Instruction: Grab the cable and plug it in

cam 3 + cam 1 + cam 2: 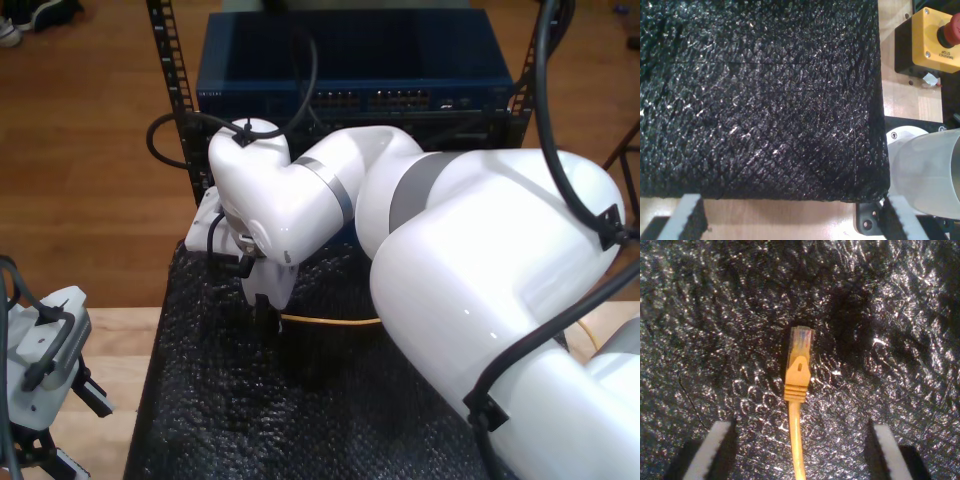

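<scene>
Warm wooden floor (80, 150), black rack (165, 60) holding blue equipment (350, 60) (perhaps a switch), light wood tabletop (120, 350)

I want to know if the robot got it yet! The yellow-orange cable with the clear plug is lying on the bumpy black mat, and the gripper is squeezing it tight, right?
Not quite. The yellow-orange cable with the clear plastic plug does lie on the bumpy black foam mat, but my second gripper is not squeezing it. The second wrist view shows the gripper open, its fingers apart on either side of the cable.

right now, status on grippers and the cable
My second gripper open, straddling the cable behind its plug. My first gripper open, off the foam mat. Nothing between jaws and cable.
</scene>
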Tool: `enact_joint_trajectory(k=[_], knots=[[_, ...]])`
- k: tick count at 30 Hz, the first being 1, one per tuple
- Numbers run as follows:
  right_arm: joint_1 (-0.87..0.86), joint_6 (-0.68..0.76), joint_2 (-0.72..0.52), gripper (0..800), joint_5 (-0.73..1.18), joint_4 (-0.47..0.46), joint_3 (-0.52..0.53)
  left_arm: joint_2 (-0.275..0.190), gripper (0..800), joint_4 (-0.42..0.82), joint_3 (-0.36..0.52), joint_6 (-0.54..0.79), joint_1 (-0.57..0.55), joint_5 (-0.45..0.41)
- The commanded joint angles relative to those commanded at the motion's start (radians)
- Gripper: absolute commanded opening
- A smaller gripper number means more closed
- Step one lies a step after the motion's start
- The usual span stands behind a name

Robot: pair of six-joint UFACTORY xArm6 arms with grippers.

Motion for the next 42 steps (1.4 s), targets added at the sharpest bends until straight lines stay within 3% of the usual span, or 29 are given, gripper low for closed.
enact_joint_trajectory(k=[13, 22, 24, 42], knots=[[0.023, 0.003, 0.051, 518, -0.002, 0.002, -0.037, 0.000, 800, 0.000, -0.002, 0.000, 0.000, 0.000], [0.023, 0.021, 0.060, 436, -0.002, 0.002, -0.051, 0.000, 800, 0.000, -0.002, 0.002, 0.002, 0.003], [0.023, 0.058, 0.060, 388, 0.000, -0.005, -0.054, 0.002, 800, 0.000, -0.002, 0.002, 0.002, 0.005], [0.023, 0.074, 0.063, 260, 0.000, -0.025, -0.055, 0.002, 800, 0.000, -0.002, 0.002, 0.002, 0.009]])
